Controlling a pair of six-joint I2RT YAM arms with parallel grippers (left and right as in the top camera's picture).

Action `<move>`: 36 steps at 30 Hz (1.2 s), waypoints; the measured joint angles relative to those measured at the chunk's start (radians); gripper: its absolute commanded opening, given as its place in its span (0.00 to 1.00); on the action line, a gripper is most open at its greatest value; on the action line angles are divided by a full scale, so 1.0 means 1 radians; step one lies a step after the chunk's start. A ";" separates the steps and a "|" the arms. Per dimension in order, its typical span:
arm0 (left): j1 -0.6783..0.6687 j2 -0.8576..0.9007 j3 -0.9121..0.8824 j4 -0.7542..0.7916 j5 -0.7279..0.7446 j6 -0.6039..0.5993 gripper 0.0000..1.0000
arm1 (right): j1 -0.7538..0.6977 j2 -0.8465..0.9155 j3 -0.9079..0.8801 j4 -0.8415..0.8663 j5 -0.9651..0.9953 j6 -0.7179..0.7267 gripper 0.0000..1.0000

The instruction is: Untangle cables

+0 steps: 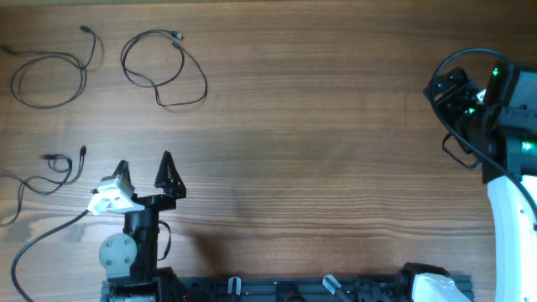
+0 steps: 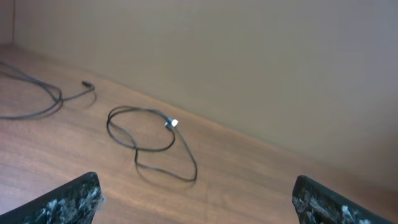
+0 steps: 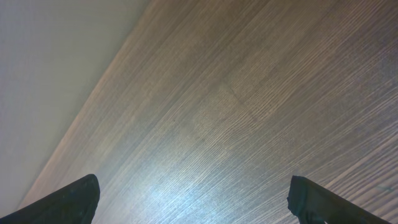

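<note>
Seeing three thin black flexible cables [image 1: 123,60] with small plug ends, all lying flat on the left part of the brown wooden bench [image 1: 336,151]. Lying as separate loose loops, not knotted together and not touching one another.

Resting at the far left corner: the first cable [image 1: 84,74], making one wide oval loop, with one end running up to a small plug and the other going toward the left edge.

Lying just to the right of it: the second cable [image 2: 171,123], folding into a round loop and a longer loose bend. Showing a bright metal plug in the left wrist view.

Lying nearer to the front, at the left edge of the bench and near the left tool [image 1: 143,161] but not touching it: the third cable [image 1: 77,172]. Curling into a small loop with two plug ends close together, and running out of the picture at the left.

Pointing toward the far side of the bench, with two black pointed fingers spreading wide and gripping nothing: the left tool.

Showing only as two dark fingertips at the lower corners of the right wrist view: the right tool [image 3: 193,190]. Also spreading wide, with only bare wood grain between the fingers, holding nothing.

Standing at the right edge of the bench, well apart from all three cables: the white and black right arm [image 1: 503,101].
</note>
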 measured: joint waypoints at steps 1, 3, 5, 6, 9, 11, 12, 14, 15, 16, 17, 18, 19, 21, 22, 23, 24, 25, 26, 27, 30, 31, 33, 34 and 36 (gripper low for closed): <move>0.000 0.000 -0.010 0.002 0.000 0.000 1.00 | 0.000 0.000 0.000 0.000 0.000 0.000 1.00; 0.000 0.000 -0.024 0.005 0.000 0.000 1.00 | 0.000 0.000 0.000 0.000 0.000 0.000 1.00; 0.000 0.000 -0.040 0.019 0.000 0.000 1.00 | 0.000 0.000 0.000 0.000 0.000 0.000 1.00; 0.000 0.000 -0.056 0.042 0.000 -0.002 1.00 | 0.000 0.000 0.000 0.000 0.000 0.000 1.00; 0.000 0.000 -0.072 0.050 0.000 -0.002 1.00 | 0.000 0.000 0.000 0.000 0.000 0.000 1.00; 0.000 0.000 -0.072 0.041 0.000 -0.002 1.00 | 0.000 0.000 0.000 0.000 0.000 0.000 1.00; 0.000 0.000 -0.072 0.025 0.000 -0.002 1.00 | 0.000 0.000 0.000 0.000 0.000 0.000 1.00; 0.000 0.001 -0.074 0.008 0.000 -0.002 1.00 | 0.000 0.000 0.000 0.000 0.000 0.000 1.00; 0.000 0.001 -0.074 0.008 0.000 -0.002 1.00 | 0.000 0.000 0.000 0.000 0.000 0.000 1.00; 0.000 0.001 -0.074 0.008 0.000 -0.002 1.00 | 0.000 0.000 0.000 0.000 0.000 0.000 1.00; 0.000 0.001 -0.074 0.008 0.000 -0.002 1.00 | 0.000 0.000 0.000 0.000 0.000 0.000 1.00; 0.000 0.001 -0.074 0.008 0.000 -0.002 1.00 | 0.000 0.000 0.000 0.000 0.000 0.000 1.00; 0.000 0.001 -0.074 0.008 0.000 -0.002 1.00 | 0.000 0.000 0.000 0.000 0.000 0.000 1.00; 0.000 0.001 -0.074 0.008 0.000 -0.002 1.00 | 0.000 0.000 0.000 0.000 0.000 0.000 1.00; 0.000 0.001 -0.074 0.008 0.000 -0.002 1.00 | 0.000 0.000 0.000 0.000 0.000 0.000 1.00; 0.000 0.001 -0.074 0.008 0.000 -0.002 1.00 | 0.000 0.000 0.000 0.000 0.000 0.000 1.00; 0.000 0.001 -0.074 0.008 0.000 -0.002 1.00 | 0.000 0.000 0.000 0.000 0.000 0.000 1.00; 0.000 0.001 -0.074 0.008 0.000 -0.002 1.00 | 0.000 0.000 0.000 0.000 0.000 0.000 1.00; 0.000 0.001 -0.074 0.008 0.000 -0.002 1.00 | 0.000 0.000 0.000 0.000 0.000 0.000 1.00; 0.000 0.001 -0.074 0.008 0.000 -0.002 1.00 | 0.000 0.000 0.000 0.000 0.000 0.000 1.00; -0.003 0.001 -0.074 0.008 0.000 -0.002 1.00 | 0.000 0.000 0.000 0.000 0.000 0.000 1.00; -0.014 0.001 -0.074 0.008 0.000 -0.002 1.00 | 0.000 0.000 0.000 0.000 0.000 0.000 1.00; -0.030 0.001 -0.074 0.008 0.000 -0.002 1.00 | 0.000 0.000 0.000 0.000 0.000 0.000 1.00; -0.036 0.001 -0.074 0.008 0.000 -0.002 1.00 | 0.000 0.000 0.000 0.000 0.000 0.000 1.00; -0.037 0.001 -0.074 0.008 0.000 -0.002 1.00 | 0.000 0.000 0.000 0.000 0.000 0.000 1.00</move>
